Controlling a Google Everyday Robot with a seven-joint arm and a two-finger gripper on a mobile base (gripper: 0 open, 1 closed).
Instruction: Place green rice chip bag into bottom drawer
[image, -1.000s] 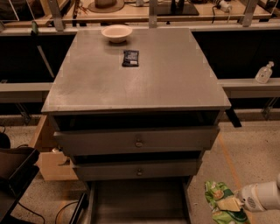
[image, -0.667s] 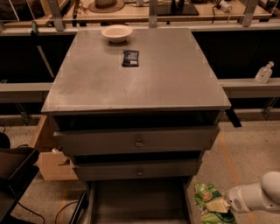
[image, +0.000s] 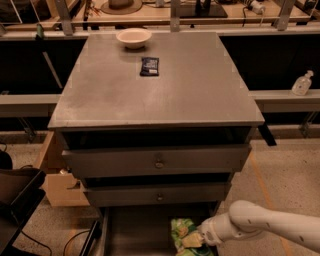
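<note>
Your gripper (image: 200, 239) sits low in the camera view, below the desk's near edge and towards its near right corner, at the end of the white arm (image: 272, 227) that reaches in from the right. It is pinching the green rice chip bag (image: 182, 235), whose crumpled folds bunch up against it and hide most of the grip. You have the bag over the right part of the bottom drawer (image: 135, 232), which is pulled out past the desk's near edge with its flat grey floor showing to the left of the bag. You cannot tell from here whether the bag touches the drawer floor or hangs just above it. Above it, the middle drawer (image: 125, 195) and the top drawer (image: 115, 161) each stand slightly out, with a dark gap over each and a round knob at the centre of each front. On the desk top (image: 190, 100) you have a pale bowl (image: 133, 37) near the far edge, left of the middle, and a small black packet (image: 149, 65) lying flat just nearer than it, apart from the bowl. A clear pump bottle (image: 302, 83) stands on the ledge beyond the right edge, and a cardboard box (image: 60, 187) sits on the floor below the near left corner.
</note>
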